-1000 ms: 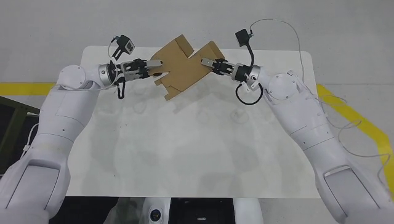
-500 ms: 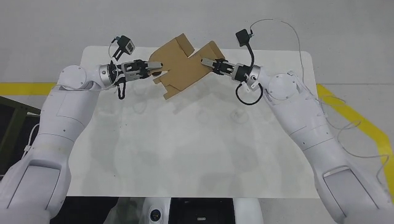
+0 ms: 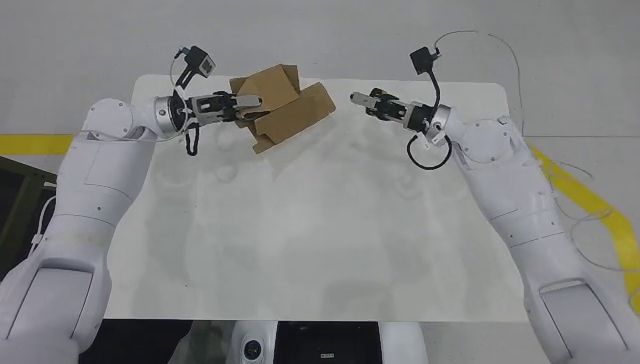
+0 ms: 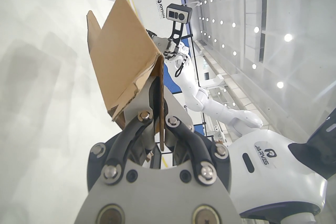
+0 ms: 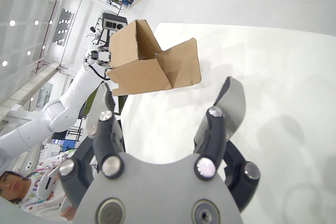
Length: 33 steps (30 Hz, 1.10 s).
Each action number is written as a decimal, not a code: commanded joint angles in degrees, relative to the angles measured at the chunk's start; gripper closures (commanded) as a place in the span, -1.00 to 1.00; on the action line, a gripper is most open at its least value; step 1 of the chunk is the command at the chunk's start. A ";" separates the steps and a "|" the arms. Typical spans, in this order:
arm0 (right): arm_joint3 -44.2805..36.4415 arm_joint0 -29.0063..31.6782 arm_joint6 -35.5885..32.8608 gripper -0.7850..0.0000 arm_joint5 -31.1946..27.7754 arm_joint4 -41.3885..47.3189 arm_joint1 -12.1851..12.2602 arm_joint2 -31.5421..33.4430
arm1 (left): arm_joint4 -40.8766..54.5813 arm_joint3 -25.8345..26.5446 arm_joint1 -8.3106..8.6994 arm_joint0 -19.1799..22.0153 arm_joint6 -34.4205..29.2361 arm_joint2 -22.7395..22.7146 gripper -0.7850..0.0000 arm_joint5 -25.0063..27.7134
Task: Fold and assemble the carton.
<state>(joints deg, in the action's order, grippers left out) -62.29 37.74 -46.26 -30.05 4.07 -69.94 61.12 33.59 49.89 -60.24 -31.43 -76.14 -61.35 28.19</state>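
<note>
A brown cardboard carton [image 3: 280, 107], partly unfolded with loose flaps, hangs above the far left part of the white table [image 3: 320, 234]. My left gripper [image 3: 246, 107] is shut on one of its panels. In the left wrist view the carton [image 4: 123, 62] rises from between the fingers [image 4: 153, 93]. My right gripper [image 3: 357, 98] stands open to the right of the carton, a short gap away, holding nothing. In the right wrist view the carton [image 5: 152, 64] floats beyond the spread fingers [image 5: 231, 96], its open end facing the camera.
The table's far edge [image 3: 420, 83] runs just behind both grippers. A yellow floor line [image 3: 40, 144] passes beside the table on the left and on the right.
My right gripper has let go of the carton, opened and drawn back to the right. The left gripper has closed on the carton, and the carton has turned and folded more closed.
</note>
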 commanded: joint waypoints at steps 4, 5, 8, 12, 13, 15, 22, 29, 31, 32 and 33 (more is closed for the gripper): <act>-1.58 0.67 -10.91 -1.00 -5.55 11.09 0.31 0.85 | -3.20 4.06 1.07 -1.66 0.34 0.09 1.00 0.31; -1.56 0.50 -12.39 -1.00 -6.09 12.88 0.27 0.75 | -4.03 4.64 1.32 -2.01 0.71 0.13 1.00 0.68; -1.16 -0.22 -16.40 -1.00 -7.68 16.55 0.06 -0.10 | -5.43 6.12 1.98 -2.95 1.40 0.48 1.00 1.37; -0.43 -1.57 -19.92 -1.00 -8.05 19.05 -0.50 -2.53 | -6.06 7.47 2.66 -3.74 1.52 1.41 1.00 1.49; -0.34 -1.99 -20.17 -0.81 -7.80 19.15 -0.68 -3.44 | -6.09 7.91 2.82 -3.87 1.42 1.77 1.00 1.39; 0.11 -2.79 -20.13 -0.33 -7.85 19.64 -1.01 -5.06 | -5.94 8.71 3.15 -4.02 1.30 2.42 1.00 1.27; 1.92 -6.00 -19.55 0.04 -8.42 20.87 -1.93 -10.04 | -4.14 12.03 4.35 -4.28 1.29 4.47 1.00 1.27; 5.52 -8.38 -18.70 0.04 -9.27 20.79 -2.20 -13.11 | 0.70 15.18 5.43 -4.84 -0.03 5.89 1.00 -0.05; 6.69 -8.94 -18.37 0.04 -9.61 20.79 -2.23 -13.61 | 1.86 16.23 5.84 -5.02 -0.81 5.84 1.00 -0.83; 7.09 -9.25 -18.22 0.06 -9.75 20.67 -2.25 -13.87 | 2.20 16.68 6.04 -5.16 -0.98 5.79 1.00 -1.00; 7.58 -9.50 -18.13 0.06 -9.84 20.65 -2.25 -14.10 | 2.68 17.16 6.23 -5.33 -1.16 5.74 1.00 -1.18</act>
<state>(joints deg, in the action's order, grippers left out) -55.12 28.48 -64.47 -39.82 24.76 -72.19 47.21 35.89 66.60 -54.20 -36.60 -77.16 -55.55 27.15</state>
